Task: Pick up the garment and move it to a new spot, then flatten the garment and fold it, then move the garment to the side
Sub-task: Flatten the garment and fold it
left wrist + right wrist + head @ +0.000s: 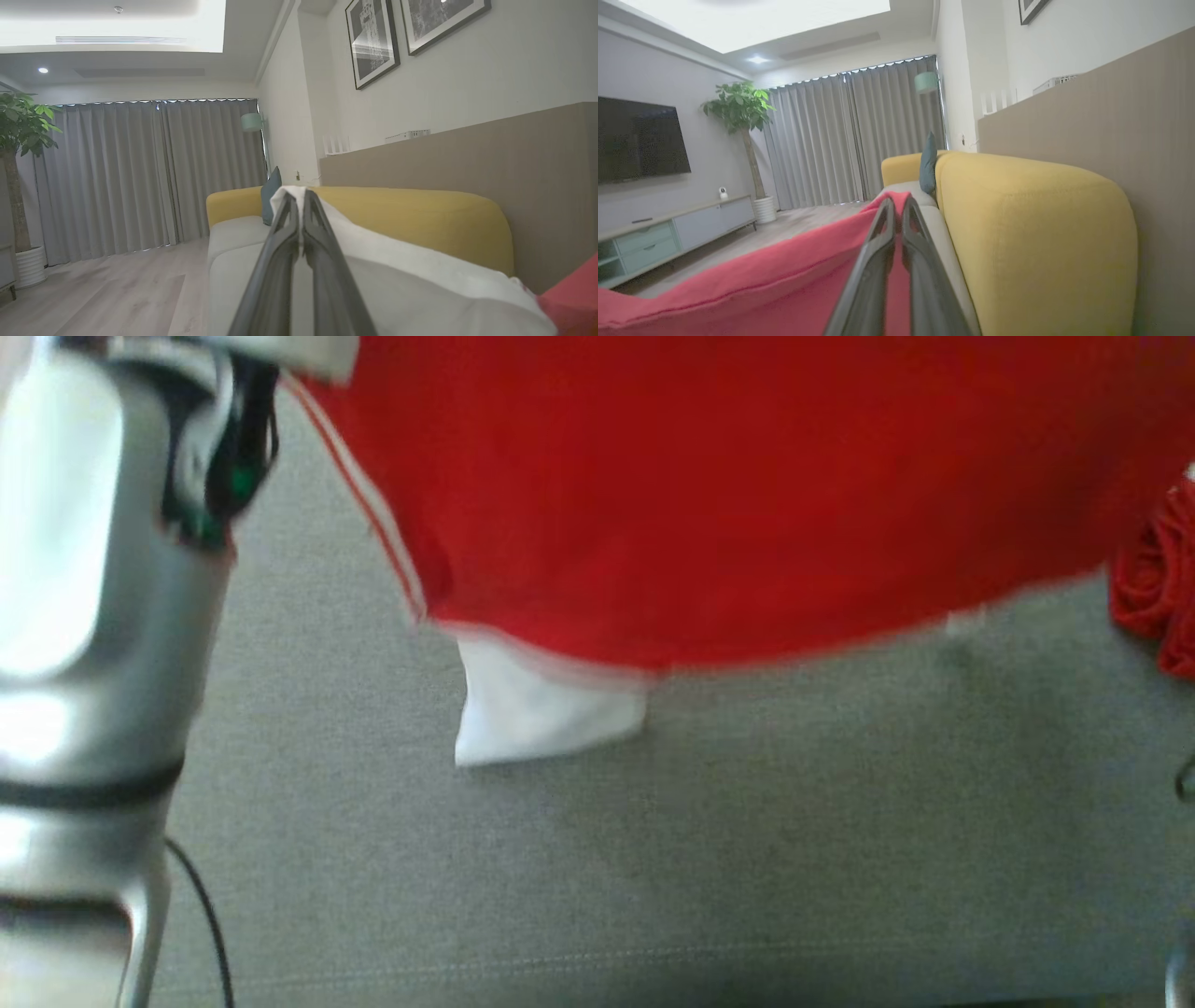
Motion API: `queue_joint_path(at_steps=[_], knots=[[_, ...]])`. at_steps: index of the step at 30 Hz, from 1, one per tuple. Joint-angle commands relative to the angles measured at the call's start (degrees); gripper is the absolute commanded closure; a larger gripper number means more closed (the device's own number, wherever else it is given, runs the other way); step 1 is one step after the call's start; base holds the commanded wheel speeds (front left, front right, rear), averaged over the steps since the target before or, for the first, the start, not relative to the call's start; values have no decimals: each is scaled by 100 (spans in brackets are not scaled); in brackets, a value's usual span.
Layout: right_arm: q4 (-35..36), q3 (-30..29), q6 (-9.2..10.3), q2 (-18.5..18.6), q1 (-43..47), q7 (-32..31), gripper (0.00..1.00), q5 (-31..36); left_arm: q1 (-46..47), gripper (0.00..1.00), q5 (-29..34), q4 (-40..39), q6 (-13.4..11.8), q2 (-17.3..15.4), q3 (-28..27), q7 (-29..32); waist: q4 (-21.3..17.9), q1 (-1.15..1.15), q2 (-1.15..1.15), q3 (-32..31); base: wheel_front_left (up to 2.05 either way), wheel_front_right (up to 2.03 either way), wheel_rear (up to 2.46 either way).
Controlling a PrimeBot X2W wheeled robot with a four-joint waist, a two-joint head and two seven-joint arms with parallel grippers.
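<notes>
Garment held up between both grippers over the sofa

Red cloth of the garment (747, 495) spans the upper half of the head view and hangs in front of the grey sofa seat (653, 859). Thin white stripes run down its left seam. A white panel (546, 709) hangs below its lower hem. The head view is blurred, so no logo, label or lettering on the fabric can be read. A bunched red fold sits at the right edge of that view, and the pale left forearm (84, 616) stands along the left edge.

The left gripper (301, 198) is clenched, with its two dark fingers (275, 261) pressed together on a white edge of the garment. That edge trails away to the lower right and meets red cloth at the corner of the left wrist view. The right gripper (896, 203) is likewise pinched tight on a red edge, which drapes off to the lower left of the right wrist view.

Behind the grippers are the yellow backrest (1031, 242), a teal cushion (928, 163), grey curtains (154, 177), a potted plant (738, 107) and a dark television (640, 140) above a low cabinet (668, 233). Two framed prints (373, 42) hang on the wall, and their content is too indistinct to read.
</notes>
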State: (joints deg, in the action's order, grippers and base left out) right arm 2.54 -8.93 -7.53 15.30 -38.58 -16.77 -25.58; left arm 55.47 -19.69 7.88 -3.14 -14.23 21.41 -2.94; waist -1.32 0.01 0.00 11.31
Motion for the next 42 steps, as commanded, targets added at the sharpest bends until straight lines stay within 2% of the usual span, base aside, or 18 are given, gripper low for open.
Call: queue_joint_path(at_steps=[1, 6, 13, 24, 32, 37, 42], knots=[[-139, 198, 4, 83, -586, 203, 100, -78, 625, 100, 34, 286, 90, -94, -206, -212, -50, -1, 0, 99, 0, 0, 0], [-1531, 697, 4, 18, -1923, 1057, 100, -204, 1778, 100, 165, 1885, 345, 96, -196, -967, -209, -1, 0, 94, 0, 0, 0], [-3225, 1543, 4, -46, -3277, 2016, 100, -457, 2906, 100, 292, 3231, 413, 352, -259, -1187, -176, -1, 0, 608, 0, 0, 0], [-5167, 2936, 4, -58, -3731, 2677, 100, -1052, 2660, 100, 41, 4682, 422, 865, -463, -1204, 119, -1, 0, 1794, 0, 0, 0], [-5645, 3792, 4, 12, -3701, 2916, 100, -1573, 2329, 100, -61, 5042, 477, 972, -713, -1205, 150, -1, 0, 2143, 0, 0, 0], [-5459, 4245, 4, 157, -3363, 3085, 100, -1922, 2057, 100, -122, 5165, 532, 982, -881, -1205, 136, -1, 0, 2114, 0, 0, 0], [-5226, 4470, 4, 312, -2636, 3153, 100, -2312, 1292, 100, -224, 4804, 540, 915, -1244, -1205, 86, -1, 0, 1788, 0, 0, 0]])
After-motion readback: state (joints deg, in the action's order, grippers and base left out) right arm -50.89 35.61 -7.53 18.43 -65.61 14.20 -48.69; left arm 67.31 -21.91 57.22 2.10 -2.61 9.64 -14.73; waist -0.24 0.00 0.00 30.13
